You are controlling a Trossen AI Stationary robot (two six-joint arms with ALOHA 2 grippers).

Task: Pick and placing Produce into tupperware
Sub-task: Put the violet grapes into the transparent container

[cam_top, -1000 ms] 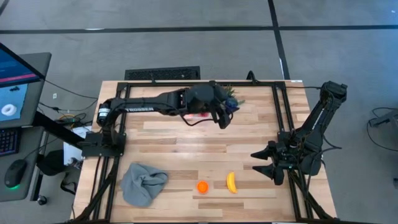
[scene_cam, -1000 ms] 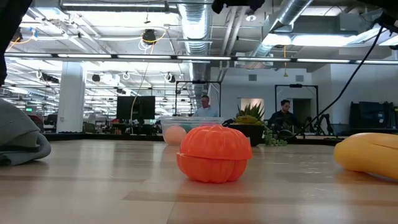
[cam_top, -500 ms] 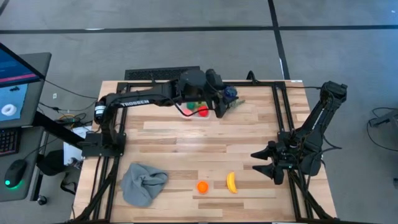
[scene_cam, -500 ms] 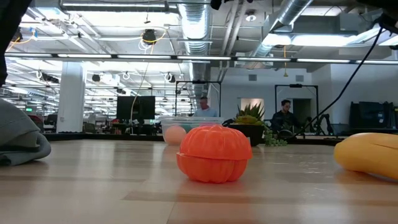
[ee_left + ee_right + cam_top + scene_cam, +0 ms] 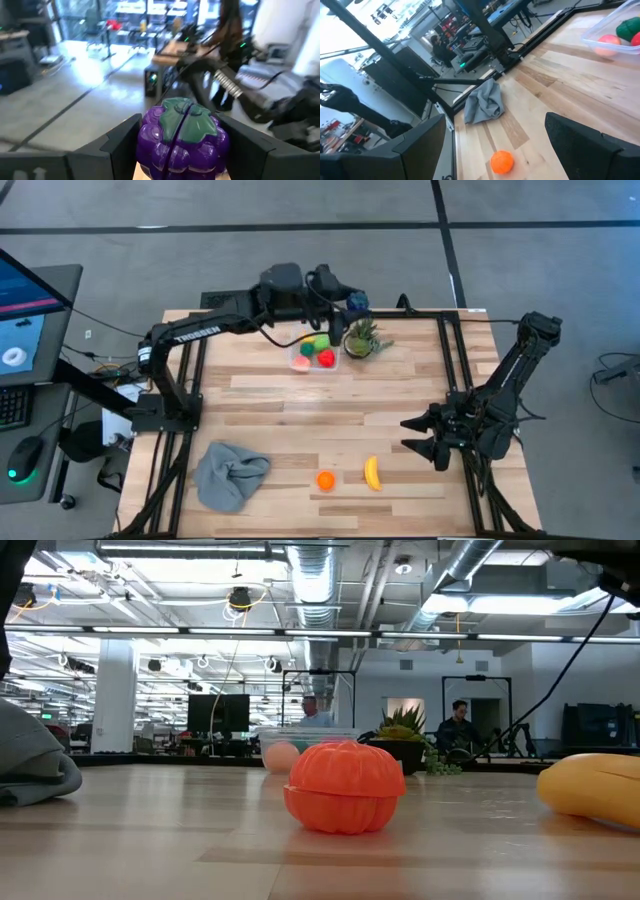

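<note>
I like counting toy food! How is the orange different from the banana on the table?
The orange is round and orange in colour; the banana is long, curved and yellow. The orange looks smaller than the banana. In the high view the orange lies nearer the grey cloth, while the banana lies nearer the right gripper. Both rest loose on the wooden table, outside the tupperware, with nothing holding them.

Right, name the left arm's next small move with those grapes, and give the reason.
Probably bring the left gripper back toward the far left, still holding the grapes. It holds the purple grapes high near the table's far edge, beside the potted plant, not yet above the container.
</note>
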